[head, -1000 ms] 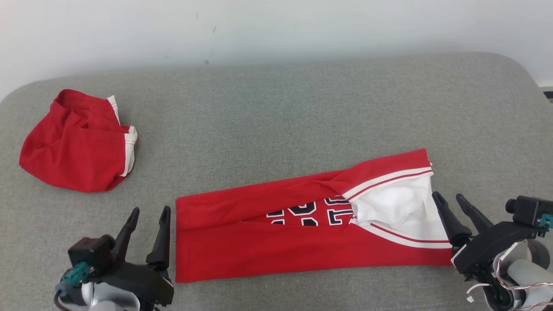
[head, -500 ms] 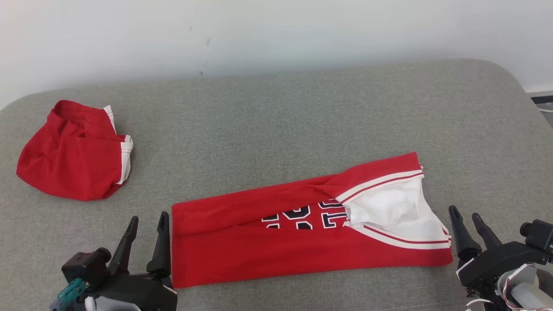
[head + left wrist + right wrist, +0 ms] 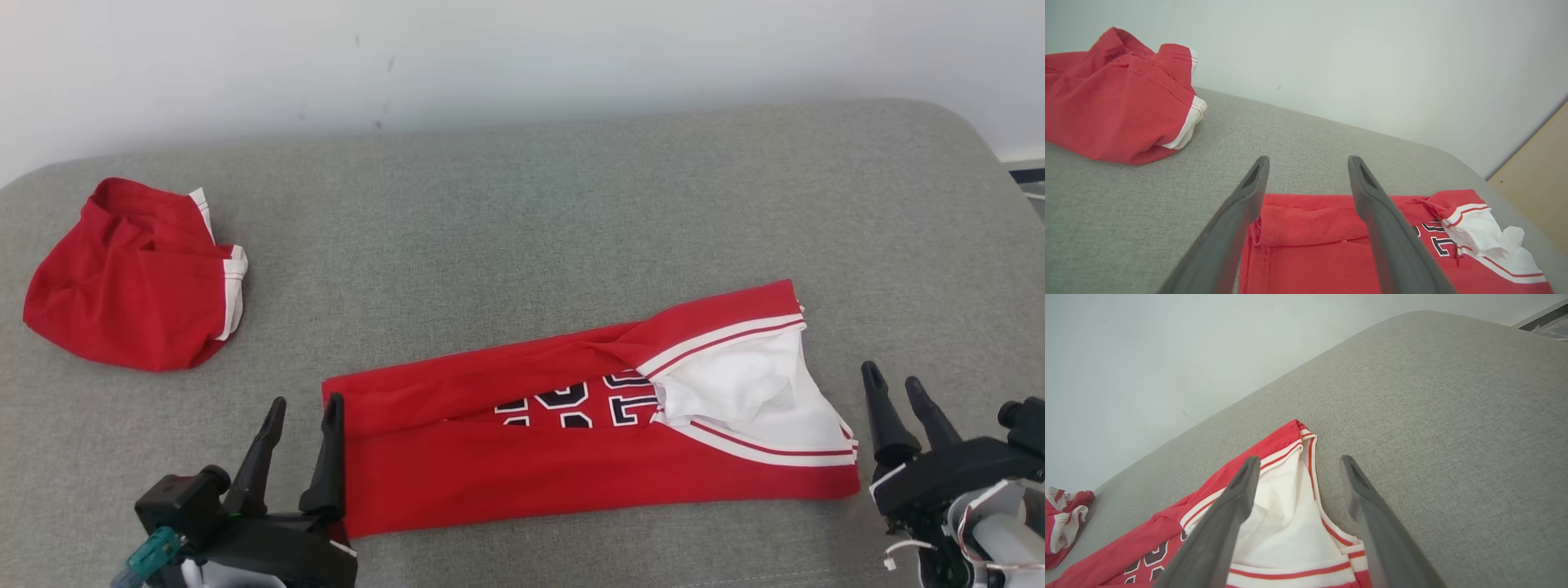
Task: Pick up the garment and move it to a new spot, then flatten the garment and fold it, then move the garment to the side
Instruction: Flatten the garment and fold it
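The garment (image 3: 571,465) is a red jersey with white trim and dark numerals, lying as a long strip across the front of the grey cushion (image 3: 522,229). Its white lining gapes open at the right end. My left gripper (image 3: 304,400) is open at the strip's left end, its right finger over the hem. In the left wrist view the garment (image 3: 1310,253) lies between and under the fingers of the left gripper (image 3: 1308,159). My right gripper (image 3: 891,373) is open just off the right end. In the right wrist view the right gripper (image 3: 1299,458) straddles the garment (image 3: 1290,522) at its trimmed edge.
A second red garment (image 3: 122,286) with white trim lies crumpled at the cushion's far left, also in the left wrist view (image 3: 1106,102). A pale wall runs behind the cushion. The cushion's rounded right edge (image 3: 988,163) drops off. A tan panel (image 3: 1535,171) stands at the right.
The head camera has shifted a little. My left gripper has moved right onto the jersey's left hem. My right gripper has drawn rightward off the jersey's right end. Both stayed open.
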### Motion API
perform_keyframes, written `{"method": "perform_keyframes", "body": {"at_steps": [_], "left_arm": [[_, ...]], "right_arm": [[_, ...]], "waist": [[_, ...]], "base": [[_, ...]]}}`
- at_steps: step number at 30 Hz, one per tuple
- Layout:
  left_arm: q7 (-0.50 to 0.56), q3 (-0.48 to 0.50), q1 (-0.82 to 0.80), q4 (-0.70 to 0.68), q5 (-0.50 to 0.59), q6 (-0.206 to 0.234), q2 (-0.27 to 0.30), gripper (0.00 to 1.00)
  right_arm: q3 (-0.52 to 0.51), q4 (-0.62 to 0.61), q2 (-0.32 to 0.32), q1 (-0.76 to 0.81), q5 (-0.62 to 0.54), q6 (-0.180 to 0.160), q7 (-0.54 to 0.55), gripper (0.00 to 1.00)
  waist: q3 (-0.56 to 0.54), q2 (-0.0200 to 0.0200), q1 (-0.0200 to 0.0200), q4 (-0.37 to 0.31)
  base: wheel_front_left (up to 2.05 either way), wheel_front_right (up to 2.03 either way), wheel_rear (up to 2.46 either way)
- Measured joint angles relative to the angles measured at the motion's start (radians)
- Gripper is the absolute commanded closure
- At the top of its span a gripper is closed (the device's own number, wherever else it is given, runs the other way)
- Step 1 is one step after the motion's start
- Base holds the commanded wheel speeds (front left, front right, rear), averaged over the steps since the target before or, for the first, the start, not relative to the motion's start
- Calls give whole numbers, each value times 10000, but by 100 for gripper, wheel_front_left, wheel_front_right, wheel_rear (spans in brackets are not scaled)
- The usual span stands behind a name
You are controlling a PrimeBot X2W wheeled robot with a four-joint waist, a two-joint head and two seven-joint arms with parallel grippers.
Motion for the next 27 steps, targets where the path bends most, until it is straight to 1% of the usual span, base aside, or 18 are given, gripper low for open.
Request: {"method": "perform_keyframes", "body": {"at_steps": [2, 4, 5, 6, 9, 11, 16, 20, 27], "left_arm": [[0, -79, -7, -119, 21, -12, -40, 0], [0, -123, -23, -144, 31, -21, -58, 0], [0, -178, -54, -201, 42, -94, -73, 0], [0, -178, -54, -201, 42, -94, -73, 0], [0, -219, -105, -274, 102, -100, -67, 0], [0, -224, -178, -320, 105, -169, -59, 0], [0, -224, -227, -408, 123, -176, -31, 0], [0, -221, -228, -437, 132, -176, -17, 0], [0, -330, -264, -460, 196, -190, -27, 0]], "right_arm": [[-42, 198, 58, -221, 12, 125, 0, 0], [-46, 301, 79, -335, 15, 157, 0, 0], [-42, 566, 150, -546, 132, 261, 0, 0], [-42, 566, 150, -546, 132, 261, 0, 0], [-6, 1024, 259, -779, 320, 426, 86, 0], [33, 1369, 272, -928, 393, 506, 314, 0], [226, 2063, 412, -1330, 491, 683, 871, 0], [424, 2635, 637, -1701, 564, 828, 1384, 0], [433, 3590, 811, -1820, 834, 830, 1956, 0]], "waist": [[80, 0, 0, 37], [121, 0, 0, 63], [199, 0, 0, 132], [199, 0, 0, 132], [318, 0, 0, 257], [391, 0, 0, 353], [553, 0, 0, 567], [642, 0, 1, 688], [697, 0, 1, 874]], "base": [[0, 0, 0], [0, 0, 0], [0, 0, 0], [0, 0, 0], [0, 0, 0], [0, 0, 0], [0, 0, 0], [0, 0, 0], [0, 0, 0]]}}
